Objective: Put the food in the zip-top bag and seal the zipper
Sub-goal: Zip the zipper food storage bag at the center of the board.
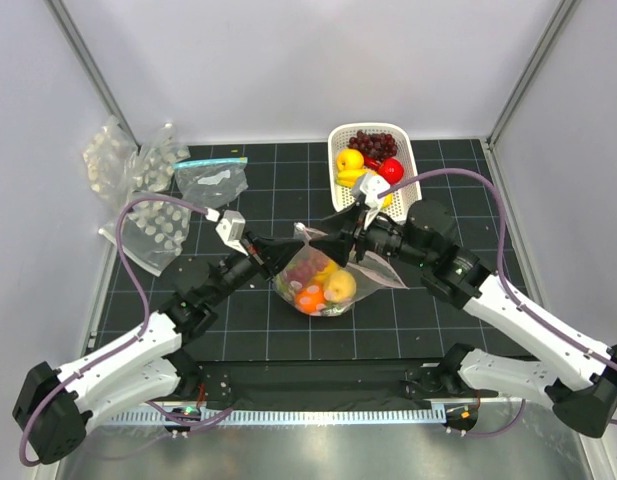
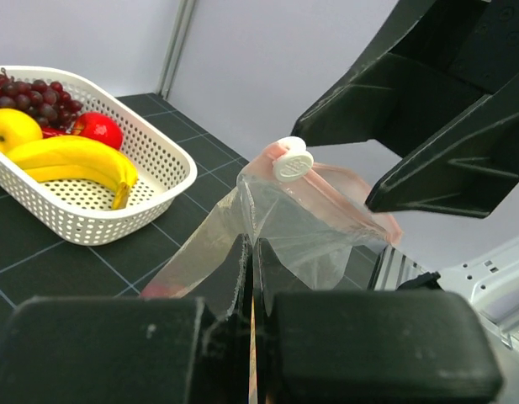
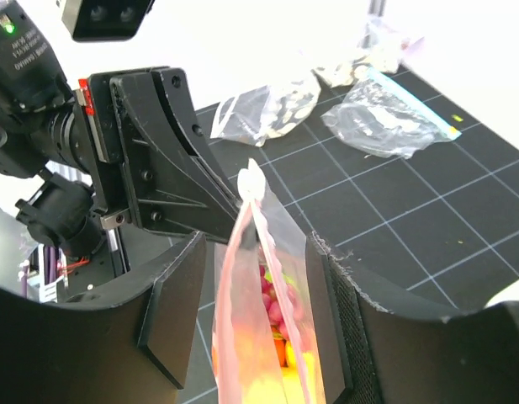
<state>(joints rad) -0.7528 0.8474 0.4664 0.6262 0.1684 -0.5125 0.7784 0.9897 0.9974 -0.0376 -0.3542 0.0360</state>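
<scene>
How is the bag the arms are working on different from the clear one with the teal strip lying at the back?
The zip-top bag holds colourful fruit; the teal-strip bag looks empty. The zip-top bag has a pinkish strip and is pinched by the left end effector; the teal-strip bag lies flat, untouched, with a white label. Both are clear plastic.

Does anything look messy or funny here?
Nothing looks spilled or broken. Only the spare bags at the far left look untidy: crumpled in a heap, some lying off the black mat.

Left pincer (image 2: pixel 249 282) pinched shut; right pincer (image 3: pixel 255 286) spread apart.
</scene>
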